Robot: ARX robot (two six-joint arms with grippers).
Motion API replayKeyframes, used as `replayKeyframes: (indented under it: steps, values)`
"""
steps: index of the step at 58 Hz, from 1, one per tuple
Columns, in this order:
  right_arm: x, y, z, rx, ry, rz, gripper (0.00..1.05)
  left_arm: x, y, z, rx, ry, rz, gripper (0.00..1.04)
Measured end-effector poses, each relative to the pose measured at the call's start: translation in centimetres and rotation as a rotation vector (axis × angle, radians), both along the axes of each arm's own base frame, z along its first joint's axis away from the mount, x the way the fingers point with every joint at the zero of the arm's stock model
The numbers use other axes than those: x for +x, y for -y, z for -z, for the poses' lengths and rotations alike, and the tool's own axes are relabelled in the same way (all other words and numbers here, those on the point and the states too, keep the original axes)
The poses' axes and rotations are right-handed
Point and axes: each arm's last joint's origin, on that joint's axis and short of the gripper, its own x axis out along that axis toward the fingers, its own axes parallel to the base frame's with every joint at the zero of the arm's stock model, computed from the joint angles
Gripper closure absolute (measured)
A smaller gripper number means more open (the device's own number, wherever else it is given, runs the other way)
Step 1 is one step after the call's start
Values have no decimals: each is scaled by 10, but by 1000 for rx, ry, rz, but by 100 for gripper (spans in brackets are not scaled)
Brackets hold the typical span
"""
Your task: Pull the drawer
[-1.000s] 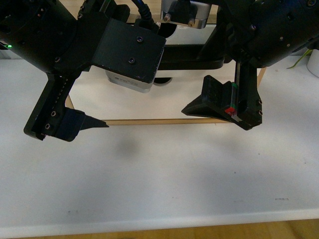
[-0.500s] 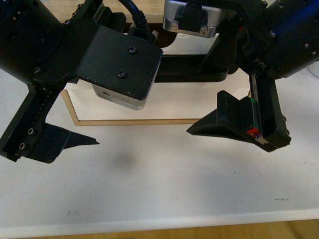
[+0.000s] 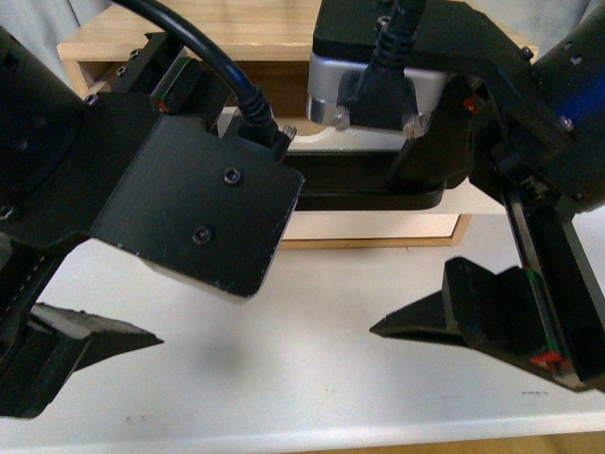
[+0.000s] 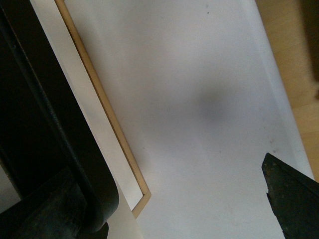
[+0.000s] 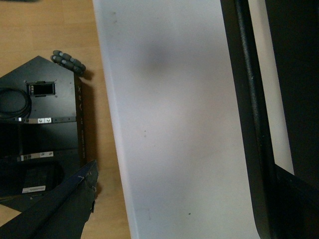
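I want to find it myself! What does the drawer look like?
Find the wooden cabinet at the far side of the white table. The drawer sits high in it. Unlike the bare wood around, it has a white front and a long black bar handle.

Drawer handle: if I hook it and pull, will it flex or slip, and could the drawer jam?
The black bar handle looks thick and solid, so it is probably stiff. Its smooth, rounded finish may let a grip slip. The drawer is wide with a wooden frame, so an off-centre pull might rack it.
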Motion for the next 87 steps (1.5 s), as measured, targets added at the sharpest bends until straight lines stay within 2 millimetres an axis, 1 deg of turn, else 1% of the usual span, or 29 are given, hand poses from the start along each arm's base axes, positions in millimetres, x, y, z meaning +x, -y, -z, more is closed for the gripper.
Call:
replayKeyframes:
  steps: [8, 18, 23, 35, 39, 45, 50, 53, 58, 64, 66, 69, 73, 76, 80, 87]
  values:
    - [-6, 1, 0, 6, 7, 3, 9, -10, 1, 2, -21, 29, 10, 6]
    - [-9, 5, 1, 28, 20, 29, 9, -16, 3, 2, -65, 90, 29, 6]
    - [-11, 10, -5, 55, 47, 58, 9, -17, 4, -7, -109, 138, 40, 6]
    - [-11, 23, -31, 154, 164, 127, 9, -12, 5, -30, -238, 276, 26, 6]
    - [-11, 25, -35, 170, 190, 142, 9, -12, 4, -37, -266, 309, 15, 6]
    - [-8, 32, -45, 218, 269, 193, 9, -13, 2, -49, -331, 360, -11, 6]
    - [-9, 39, -53, 255, 325, 232, 9, -16, 0, -61, -400, 398, -27, 6]
    - [-12, 45, -58, 282, 365, 263, 9, -21, -3, -68, -455, 403, -43, 6]
    - [-18, 54, -65, 320, 416, 304, 9, -30, -8, -73, -522, 419, -69, 6]
    - [-30, 63, -72, 360, 493, 367, 9, -43, -18, -76, -599, 460, -114, 6]
    - [-37, 67, -74, 378, 533, 403, 9, -48, -24, -78, -638, 477, -146, 6]
    - [-47, 74, -76, 404, 591, 469, 9, -57, -37, -82, -717, 525, -213, 6]
    - [-67, 82, -74, 449, 672, 592, 9, -74, -60, -84, -851, 622, -368, 6]
    - [-85, 88, -69, 491, 710, 691, 9, -88, -74, -74, -923, 649, -493, 6]
    - [-107, 94, -58, 533, 744, 819, 9, -105, -93, -52, -1013, 628, -691, 6]
    - [-126, 99, -39, 535, 766, 949, 9, -123, -116, -23, -1100, 565, -935, 6]
